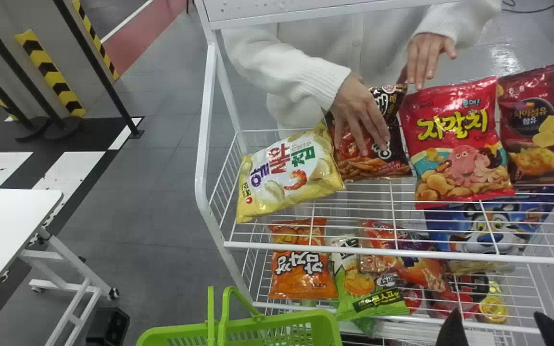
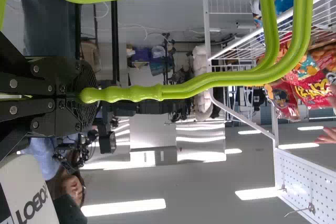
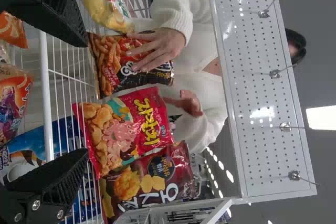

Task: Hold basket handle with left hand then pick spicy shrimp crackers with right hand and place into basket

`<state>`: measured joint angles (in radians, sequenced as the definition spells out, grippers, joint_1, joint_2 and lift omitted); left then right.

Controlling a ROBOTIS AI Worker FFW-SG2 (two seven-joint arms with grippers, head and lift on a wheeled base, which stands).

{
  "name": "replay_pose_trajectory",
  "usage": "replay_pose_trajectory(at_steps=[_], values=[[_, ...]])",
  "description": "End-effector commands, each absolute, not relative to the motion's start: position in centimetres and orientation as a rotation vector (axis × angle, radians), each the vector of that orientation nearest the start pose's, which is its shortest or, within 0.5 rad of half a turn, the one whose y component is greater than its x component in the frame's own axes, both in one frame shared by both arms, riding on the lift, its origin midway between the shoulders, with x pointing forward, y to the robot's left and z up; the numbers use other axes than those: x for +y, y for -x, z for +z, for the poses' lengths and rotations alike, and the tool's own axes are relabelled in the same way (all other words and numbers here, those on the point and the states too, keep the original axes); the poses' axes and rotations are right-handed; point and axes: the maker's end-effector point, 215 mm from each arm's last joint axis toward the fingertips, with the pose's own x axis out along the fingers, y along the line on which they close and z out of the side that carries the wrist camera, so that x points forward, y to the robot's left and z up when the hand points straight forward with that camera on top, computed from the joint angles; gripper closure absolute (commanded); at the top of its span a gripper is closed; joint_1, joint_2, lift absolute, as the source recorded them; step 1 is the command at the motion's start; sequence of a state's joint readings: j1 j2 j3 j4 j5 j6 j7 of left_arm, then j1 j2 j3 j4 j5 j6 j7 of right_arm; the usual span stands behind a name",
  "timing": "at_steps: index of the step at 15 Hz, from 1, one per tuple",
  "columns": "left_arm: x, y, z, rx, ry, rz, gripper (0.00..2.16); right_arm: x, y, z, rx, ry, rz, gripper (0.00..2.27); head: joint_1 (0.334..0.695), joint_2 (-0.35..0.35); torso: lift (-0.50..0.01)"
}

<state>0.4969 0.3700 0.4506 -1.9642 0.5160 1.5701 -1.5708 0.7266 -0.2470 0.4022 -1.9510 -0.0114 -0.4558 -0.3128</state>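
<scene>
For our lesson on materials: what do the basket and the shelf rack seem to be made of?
Basket: most likely plastic with a soft sheen, going by its smooth, moulded rim and slotted sides.
Shelf rack: probably metal wire, judging by its thin, straight bars; the white finish could be paint or plastic coating.

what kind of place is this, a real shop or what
Probably a mock shop in a lab or workshop, though I can't be sure: a white wire rack holds snack bags beside a green shopping basket, yet black-and-yellow striped posts stand on the floor behind.

1 white table [image 1: 7, 226] stands left of 1 wire rack [image 1: 203, 144].
</scene>
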Motion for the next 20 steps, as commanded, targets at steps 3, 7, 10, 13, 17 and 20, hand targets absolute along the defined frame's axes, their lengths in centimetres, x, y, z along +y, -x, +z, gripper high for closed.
replay_pose_trajectory(at_steps=[3,7,10,13,17,20], values=[[22.9,-20.3,-37.0,0.987,1.294,-1.044,2.14,-11.6,-30.6,-34.8,-0.1,-0.144,0.14,0.18,0.695,0.273,-0.007],[22.5,-20.2,-36.9,0.976,1.301,-1.048,2.14,-11.2,-31.3,-36.2,-0.051,-0.145,0.141,0.24,0.695,0.264,-0.007],[22.4,-20.3,-37.0,0.976,1.296,-1.044,2.13,-10.9,-30.8,-35.5,-0.072,-0.157,0.146,0.35,0.695,0.264,-0.007],[22.2,-20.4,-36.8,0.972,1.288,-1.051,2.13,-10.1,-29.7,-35.2,-0.073,-0.166,0.163,0.64,0.695,0.272,-0.007],[22.1,-20.3,-36.8,0.97,1.294,-1.052,2.13,-10.1,-29.7,-35.3,-0.068,-0.164,0.15,0.65,0.695,0.295,-0.007],[22.2,-20.6,-36.7,0.963,1.3,-1.053,2.13,-10.7,-29.5,-34.4,-0.107,-0.183,0.146,0.45,0.695,0.29,-0.007]])
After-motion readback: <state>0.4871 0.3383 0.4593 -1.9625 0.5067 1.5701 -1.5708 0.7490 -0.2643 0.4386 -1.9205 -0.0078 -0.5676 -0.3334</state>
